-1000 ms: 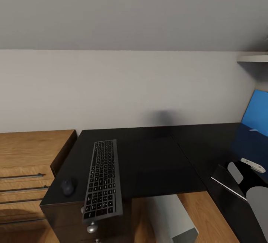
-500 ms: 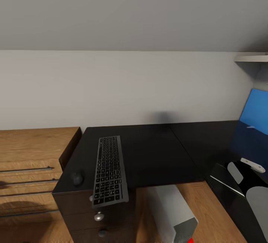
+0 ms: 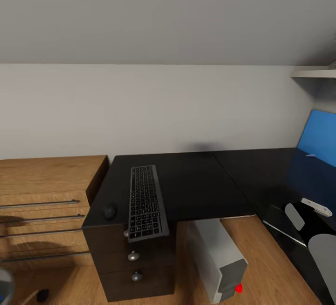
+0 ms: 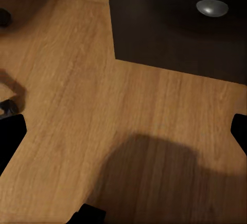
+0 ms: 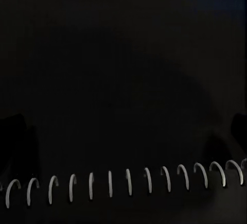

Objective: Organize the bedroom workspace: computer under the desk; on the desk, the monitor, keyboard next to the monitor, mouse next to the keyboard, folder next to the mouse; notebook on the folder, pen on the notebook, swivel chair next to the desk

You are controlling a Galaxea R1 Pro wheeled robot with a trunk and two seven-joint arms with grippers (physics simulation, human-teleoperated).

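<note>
Black desk corner seen from the head camera, keyboard and mouse on top.

The keyboard (image 3: 148, 202) lies lengthwise on the desk (image 3: 200, 186), its near end overhanging the front edge above the knobbed drawers (image 3: 134, 267); the mouse (image 3: 110, 211) sits just beside it at 9 o'clock. The computer (image 3: 219, 258) stands on the wooden floor (image 3: 266, 258) under the desk, at 5 o'clock from the keyboard, red button facing out. A wooden chest of drawers (image 3: 44, 202) adjoins the desk at 9 o'clock. The right wrist view shows a dark spiral-bound notebook (image 5: 123, 105) close up. Both grippers are open.
</note>
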